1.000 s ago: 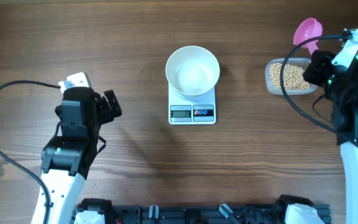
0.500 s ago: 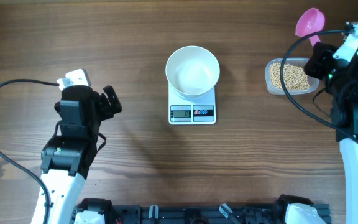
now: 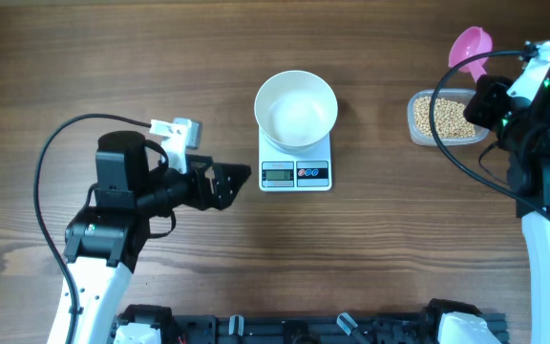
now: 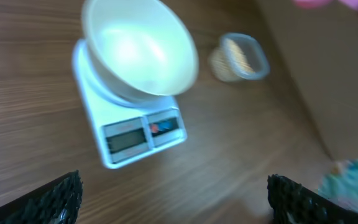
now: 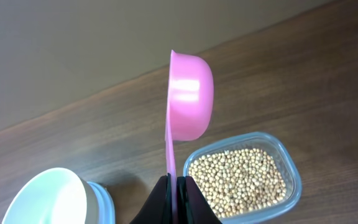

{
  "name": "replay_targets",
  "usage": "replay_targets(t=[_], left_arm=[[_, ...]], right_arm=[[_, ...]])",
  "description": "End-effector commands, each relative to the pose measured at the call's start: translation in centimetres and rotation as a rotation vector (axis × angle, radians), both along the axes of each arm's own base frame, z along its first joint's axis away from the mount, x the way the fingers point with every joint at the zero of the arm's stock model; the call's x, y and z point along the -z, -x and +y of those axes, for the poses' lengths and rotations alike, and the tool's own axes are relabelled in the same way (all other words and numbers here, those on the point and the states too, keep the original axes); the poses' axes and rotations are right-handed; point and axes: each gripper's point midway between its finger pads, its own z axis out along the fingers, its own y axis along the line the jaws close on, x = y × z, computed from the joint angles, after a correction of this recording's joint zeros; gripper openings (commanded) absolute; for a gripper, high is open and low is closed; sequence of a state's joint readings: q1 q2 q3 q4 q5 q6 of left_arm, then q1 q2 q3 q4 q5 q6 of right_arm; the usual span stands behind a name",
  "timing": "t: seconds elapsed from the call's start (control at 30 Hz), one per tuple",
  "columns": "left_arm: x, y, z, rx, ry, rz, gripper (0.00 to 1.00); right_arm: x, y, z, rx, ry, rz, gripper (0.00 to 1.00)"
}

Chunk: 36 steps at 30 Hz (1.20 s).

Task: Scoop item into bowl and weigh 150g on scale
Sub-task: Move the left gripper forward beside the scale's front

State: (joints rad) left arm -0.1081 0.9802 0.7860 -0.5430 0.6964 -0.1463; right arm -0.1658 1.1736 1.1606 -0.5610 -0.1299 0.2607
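An empty white bowl [image 3: 296,108] rests on the white scale [image 3: 295,164] at the table's middle. The beige beans [image 3: 441,117] fill a clear plastic tub [image 3: 415,122] at the right. My right gripper [image 3: 485,84] is shut on the handle of a pink scoop [image 3: 472,45], held on edge and empty above the tub's far side. The right wrist view shows the scoop [image 5: 190,93], the beans [image 5: 238,180] and the bowl [image 5: 45,199]. My left gripper [image 3: 232,180] stands open just left of the scale and holds nothing; its view shows the bowl [image 4: 138,50] and scale [image 4: 135,134] ahead.
The wooden table [image 3: 399,248] carries only the scale, bowl and tub. A black cable [image 3: 51,162] loops beside the left arm. The right arm's body [image 3: 547,143] stands close to the tub's right side.
My left arm has swung right and stretched out, bringing its open gripper close to the scale. The right gripper and scoop shifted only slightly.
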Motion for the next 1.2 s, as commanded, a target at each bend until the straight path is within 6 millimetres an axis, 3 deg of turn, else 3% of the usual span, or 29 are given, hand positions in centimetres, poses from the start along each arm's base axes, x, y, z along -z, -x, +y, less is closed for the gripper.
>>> replay_targets(t=[0.0,0.1,0.3,0.5,0.83,1.0,1.17], left_arm=[[-1.1,1.6,-1.7,0.130,0.080,-0.017,1.00],[-0.6,1.8,-2.3,0.139,0.043,-0.016,1.00],[2.0,0.6,-1.7,-0.059,-0.156,0.035,1.00],[2.2,-0.4,-1.0,-0.188,-0.330,-0.046,1.00],[1.2,-1.2,-1.4,-0.186,-0.363,-0.135,1.00],[2.4,-0.9,-1.2,-0.165,-0.413,-0.071,1.00],[1.8,-2.2,-1.9,-0.152,-0.437,-0.052,1.00]], right_arm=[[-0.4,0.0,0.1,-0.029,0.031,-0.002,0.04],[0.0,0.3,0.1,-0.055,0.074,0.016,0.04],[0.0,0.3,0.1,-0.060,0.082,0.018,0.04],[0.0,0.3,0.1,-0.060,0.082,0.018,0.04],[0.0,0.3,0.1,-0.060,0.082,0.017,0.04],[0.0,0.3,0.1,-0.060,0.082,0.017,0.04],[0.0,0.3,0.1,-0.060,0.082,0.017,0.04]])
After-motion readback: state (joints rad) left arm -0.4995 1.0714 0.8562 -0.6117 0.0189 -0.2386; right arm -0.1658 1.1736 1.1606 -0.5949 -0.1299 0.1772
